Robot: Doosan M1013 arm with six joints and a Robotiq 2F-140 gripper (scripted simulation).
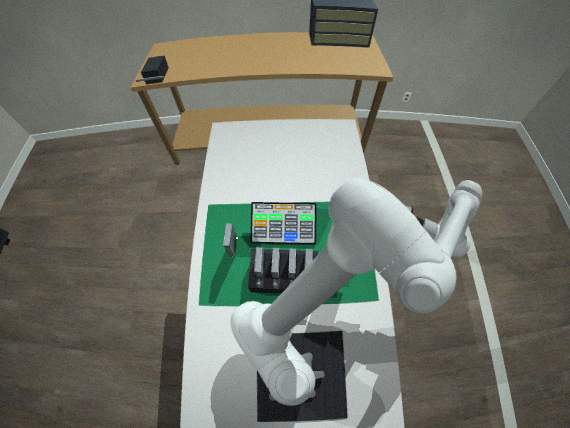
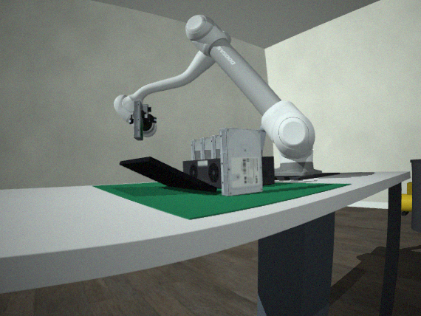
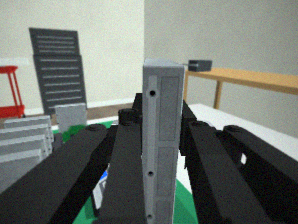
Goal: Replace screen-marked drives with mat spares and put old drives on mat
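My gripper (image 2: 139, 119) (image 3: 157, 106) is shut on an upright grey drive (image 2: 138, 127) (image 3: 161, 150), held high in the air beyond the mat's right side; the arm mostly hides it in the top view. The black dock (image 1: 254, 282) (image 2: 202, 174) stands on the green mat (image 1: 212, 287) (image 2: 192, 210). It holds drives in a row, the rightmost partly behind the arm. Another drive (image 1: 228, 240) (image 2: 241, 159) (image 3: 71, 118) stands upright on the mat, left of the dock. The screen (image 1: 283, 223) shows green in columns one, two and four, orange under the first, blue low in the third. Its text is unreadable.
The tilted screen stands directly behind the dock. The arm reaches over the dock's right side and hides part of the mat there. The white table (image 1: 285, 165) (image 2: 111, 229) extends around the mat. A wooden bench (image 1: 250, 55) (image 3: 240, 77) stands at the far wall.
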